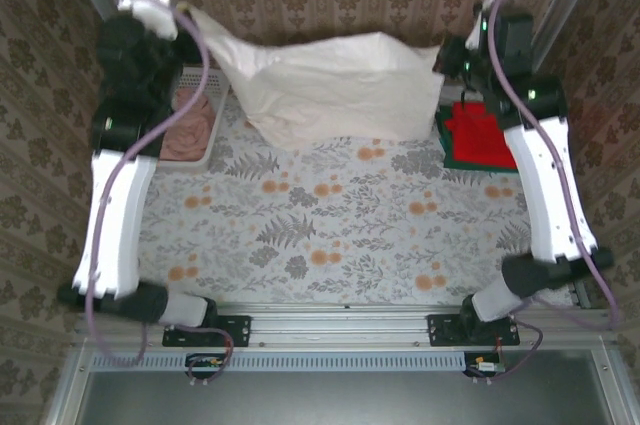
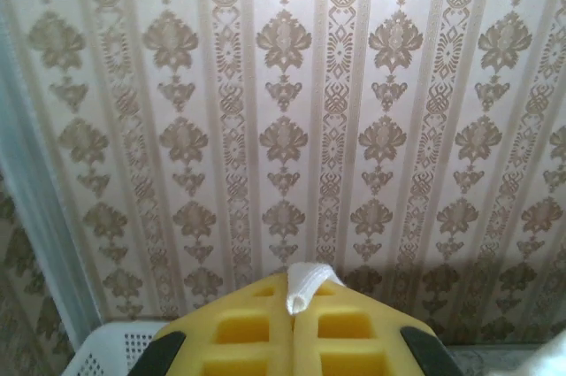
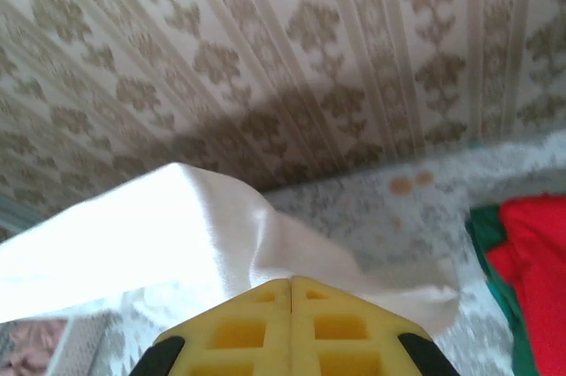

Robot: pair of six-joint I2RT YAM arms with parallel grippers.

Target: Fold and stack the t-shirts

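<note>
The cream-white t-shirt [image 1: 335, 85] hangs stretched in the air at the back of the table, held by a corner at each end. My left gripper [image 1: 186, 13] is shut on its left corner, and a small fold of white cloth [image 2: 308, 286] sticks out between the yellow fingers [image 2: 239, 327]. My right gripper [image 1: 444, 59] is shut on the right corner, with the cream-white t-shirt [image 3: 177, 234] draping away below its tips [image 3: 291, 280]. The red t-shirt [image 1: 480, 133] lies folded on the dark green t-shirt [image 1: 450, 153] at the back right, also visible as red [image 3: 539, 279] over green [image 3: 485, 239].
A white lattice basket [image 1: 193, 160] with pinkish cloth [image 1: 190, 120] in it stands at the back left, under the left arm. The flowered tablecloth [image 1: 330, 235] covers the table. Patterned walls close in the back and both sides.
</note>
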